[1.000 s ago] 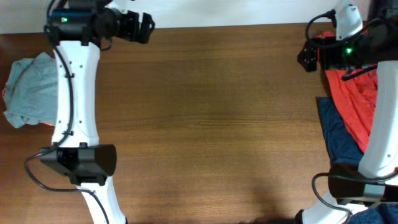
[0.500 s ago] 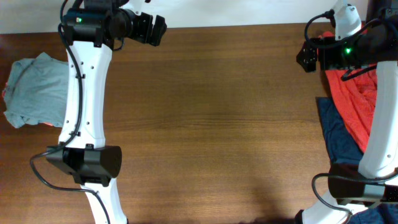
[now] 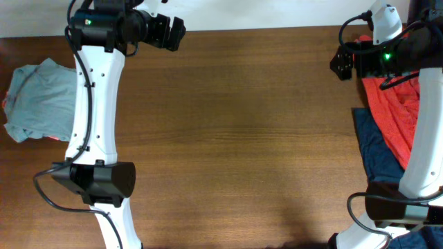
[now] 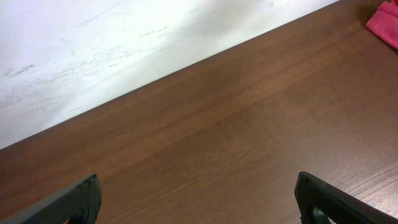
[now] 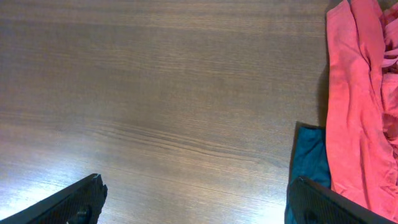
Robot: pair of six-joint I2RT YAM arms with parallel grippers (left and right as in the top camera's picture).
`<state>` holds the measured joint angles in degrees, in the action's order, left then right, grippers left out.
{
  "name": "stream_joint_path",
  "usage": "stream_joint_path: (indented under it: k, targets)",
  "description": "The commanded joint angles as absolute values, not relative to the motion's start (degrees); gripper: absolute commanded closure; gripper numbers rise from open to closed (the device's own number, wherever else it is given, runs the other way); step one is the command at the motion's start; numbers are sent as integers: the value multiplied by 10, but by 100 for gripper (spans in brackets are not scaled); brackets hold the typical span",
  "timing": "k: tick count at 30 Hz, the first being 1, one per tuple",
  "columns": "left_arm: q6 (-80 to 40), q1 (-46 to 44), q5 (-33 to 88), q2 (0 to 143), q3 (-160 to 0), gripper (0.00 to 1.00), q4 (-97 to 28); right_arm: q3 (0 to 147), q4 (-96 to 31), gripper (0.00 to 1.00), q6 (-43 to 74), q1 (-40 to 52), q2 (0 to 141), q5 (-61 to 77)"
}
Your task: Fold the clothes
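A pale blue-green T-shirt (image 3: 38, 100) lies folded at the table's left edge, with a sliver of reddish cloth (image 3: 5, 104) showing beneath it. At the right edge an orange-red garment (image 3: 398, 117) lies partly over a navy one (image 3: 377, 149). My left gripper (image 3: 173, 32) hovers at the back edge, right of the T-shirt and apart from it; in its wrist view it (image 4: 196, 186) is open over bare wood. My right gripper (image 3: 339, 62) sits at the back right, open (image 5: 196, 186), with the orange-red garment (image 5: 354, 93) and navy cloth (image 5: 309, 155) just beside its right finger.
The brown wooden table (image 3: 242, 138) meets a white wall (image 4: 93, 50) at the back. Both arm bases (image 3: 93, 181) (image 3: 394, 204) stand near the front edge. A pink-red cloth corner (image 4: 385, 22) shows far off in the left wrist view.
The left arm swung a little to the right along the back edge, then stopped. The right arm and the clothes have not moved.
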<state>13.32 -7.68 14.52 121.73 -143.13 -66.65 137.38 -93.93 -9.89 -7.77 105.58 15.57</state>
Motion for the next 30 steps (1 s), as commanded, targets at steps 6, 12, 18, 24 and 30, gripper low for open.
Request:
stream_joint_path:
  k: [6, 12, 18, 24, 30]
  targets:
    - [142, -76, 141, 1214, -1433, 1, -667, 1384, -941, 1, -105, -75, 1043, 159]
    - [142, -76, 141, 1214, -1433, 1, -667, 1384, -941, 1, -105, -75, 1043, 159]
    - [142, -76, 141, 1214, -1433, 1, -667, 1384, -941, 1, -105, -75, 1043, 159]
    - [142, -76, 141, 1214, -1433, 1, -667, 1381, -938, 1, -105, -74, 990, 158]
    - [142, -76, 141, 1214, -1433, 1, -667, 1270, -799, 1, -105, -74, 853, 143]
